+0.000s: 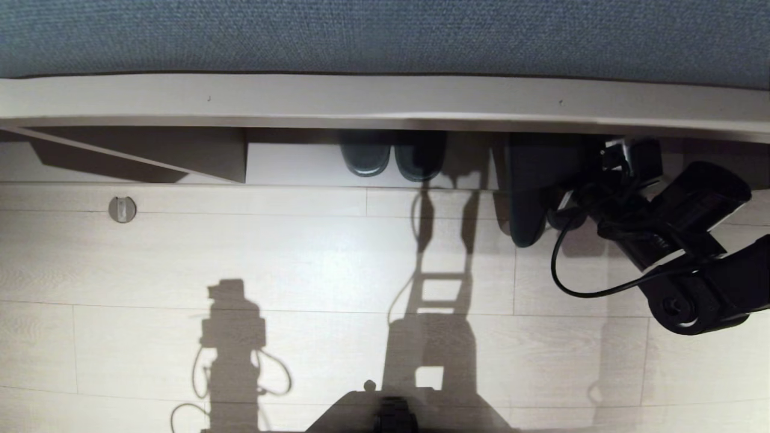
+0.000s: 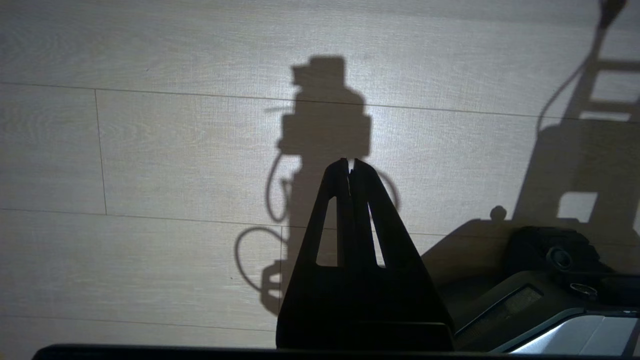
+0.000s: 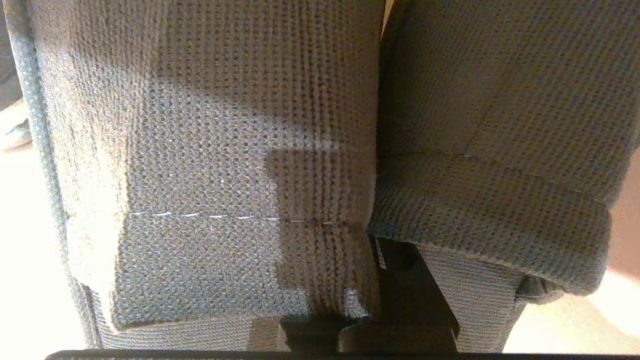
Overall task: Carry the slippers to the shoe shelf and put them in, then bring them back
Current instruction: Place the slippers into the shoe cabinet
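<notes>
Gripper work at this moment falls to the right arm alone; going from the left, the left gripper point(image 2: 351, 167) hangs parked over bare floor point(image 1: 301, 252) with its two fingers pressed together and nothing between them. Further along, under the overhanging top board, the shoe shelf point(image 1: 289, 165) opens at floor level, its upright divider point(image 1: 245, 155) standing left of a glossier dark pair point(image 1: 394, 157) already sitting inside with rounded ends facing out. To the right of that pair, the right gripper point(image 3: 372, 280) is clamped tight on the slippers point(image 1: 529, 192), which hang as a dark mass at the mouth of the shelf, one end dipping toward the floor and the other reaching under the top board. The right wrist view shows the two knitted toe bands side by side, pinched together where their inner edges meet, so both are held by one thin bite. To my eye the step in hand is the placing, and it is about half made. Doing it well means keeping the pinch firm until the soles rest flat on the shelf floor, sliding them in level rather than nose down, holding clear of the top board's lip, and staying well right of the other pair so nothing gets nudged. The dangling cable point(image 1: 562, 264) near the wrist could snag on the shelf edge.
</notes>
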